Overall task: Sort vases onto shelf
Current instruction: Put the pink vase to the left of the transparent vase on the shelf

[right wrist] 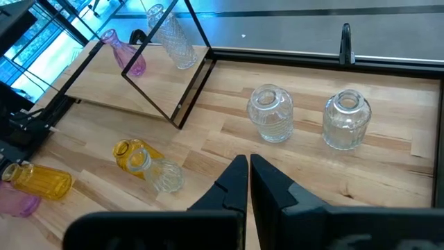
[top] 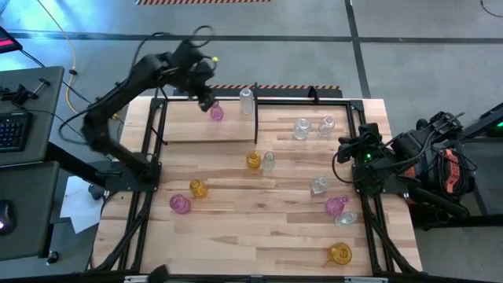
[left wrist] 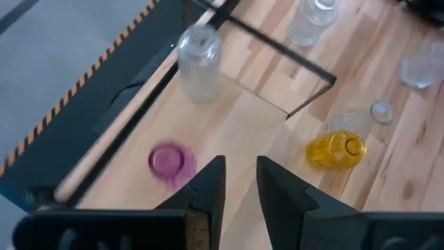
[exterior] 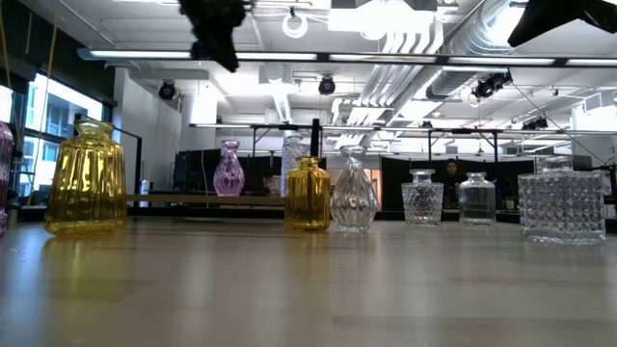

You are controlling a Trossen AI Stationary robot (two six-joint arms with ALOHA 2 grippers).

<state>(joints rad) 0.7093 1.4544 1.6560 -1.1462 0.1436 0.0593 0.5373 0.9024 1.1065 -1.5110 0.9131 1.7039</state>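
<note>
Pink vase (left wrist: 168, 160) sits on the shelf (top: 204, 132) just below the left hand (left wrist: 240, 182), fingers slightly apart, empty; a careless retreat could topple it.

a keyboard (top: 11, 130) sits left of the butcher-block table (top: 259, 228).

On the shelf (top: 206, 132), a pale wood board in a black rod frame, stands a translucent pink vase (top: 216, 113), with a clear ribbed vase (top: 247, 101) beside the black divider (top: 255, 114). Just off the shelf's front edge sits an amber-yellow ribbed vase (top: 252, 160) touching a clear diamond-cut vase (top: 269, 162). Orange-and-black hazard stripes (top: 275, 87) run behind the shelf.
</note>
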